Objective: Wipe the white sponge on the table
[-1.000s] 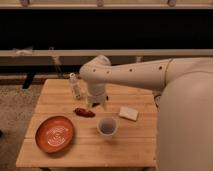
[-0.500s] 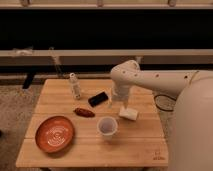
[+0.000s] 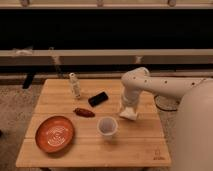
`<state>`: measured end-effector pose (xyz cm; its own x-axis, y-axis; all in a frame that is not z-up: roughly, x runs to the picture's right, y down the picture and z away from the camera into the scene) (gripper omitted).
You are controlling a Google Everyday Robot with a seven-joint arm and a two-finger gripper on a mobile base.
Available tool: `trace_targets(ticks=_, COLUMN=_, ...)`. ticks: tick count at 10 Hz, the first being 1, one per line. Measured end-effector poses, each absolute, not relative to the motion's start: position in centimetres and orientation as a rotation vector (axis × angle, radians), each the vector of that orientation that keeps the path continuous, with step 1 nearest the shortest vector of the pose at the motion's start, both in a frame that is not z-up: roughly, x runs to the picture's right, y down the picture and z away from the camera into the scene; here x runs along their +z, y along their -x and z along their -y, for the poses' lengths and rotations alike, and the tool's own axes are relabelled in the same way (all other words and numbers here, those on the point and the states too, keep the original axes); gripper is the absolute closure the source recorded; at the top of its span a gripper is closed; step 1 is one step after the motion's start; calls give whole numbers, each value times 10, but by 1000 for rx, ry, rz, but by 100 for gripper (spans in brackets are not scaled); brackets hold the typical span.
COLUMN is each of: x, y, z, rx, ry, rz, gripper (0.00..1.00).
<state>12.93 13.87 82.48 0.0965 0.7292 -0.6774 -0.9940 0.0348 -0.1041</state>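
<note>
The white sponge (image 3: 129, 115) lies on the right part of the light wooden table (image 3: 135, 147), right of the white-grey cup (image 3: 107, 126). My gripper (image 3: 127, 108) hangs from the white arm straight down above the sponge and covers part of it. Much of the sponge shows between and below the gripper's fingers. I cannot tell whether the gripper holds the sponge or not.
A black rectangular device (image 3: 98, 98) lies left of the gripper. A red-brown oblong item (image 3: 84, 112), a small pale bottle (image 3: 75, 85) and an orange plate (image 3: 54, 134) stand on the table's left half. The table's right edge is close to the sponge.
The arm has swung right, from above the black device to the sponge, and the gripper has come down above it. The other items have not moved.
</note>
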Motion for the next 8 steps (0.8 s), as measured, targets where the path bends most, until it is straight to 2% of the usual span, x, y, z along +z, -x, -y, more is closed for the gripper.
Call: trace_targets(ticks=8, x=862, y=-162, z=-139, rx=1187, ry=657, rz=-485, gripper=35)
